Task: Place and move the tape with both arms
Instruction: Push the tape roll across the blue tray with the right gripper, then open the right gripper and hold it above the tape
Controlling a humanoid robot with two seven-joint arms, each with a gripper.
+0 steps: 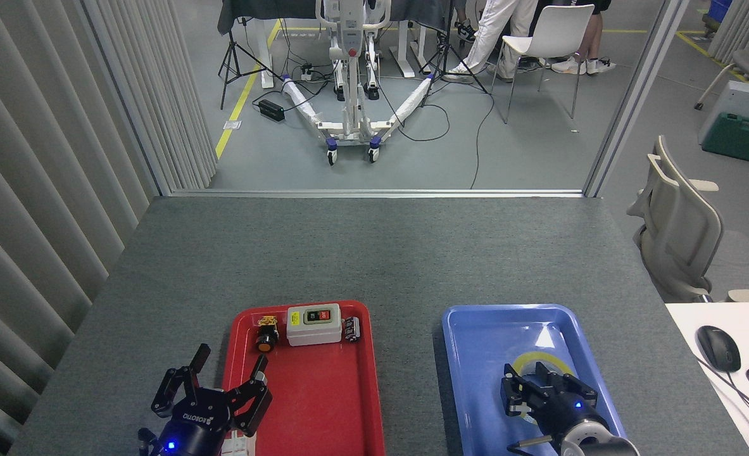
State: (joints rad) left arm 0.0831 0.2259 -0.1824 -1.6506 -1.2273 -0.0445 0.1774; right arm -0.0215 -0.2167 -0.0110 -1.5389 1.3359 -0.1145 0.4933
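A grey table carries two trays near its near edge. The red tray on the left holds a switch box and small parts along its far end. The blue tray on the right holds the tape, lying flat (only its far yellow arc shows). The right gripper sits over the roll, fingers part-open; whether it grips, I cannot tell. The left gripper hangs wide open at the red tray's left rim, probably waiting to receive the roll.
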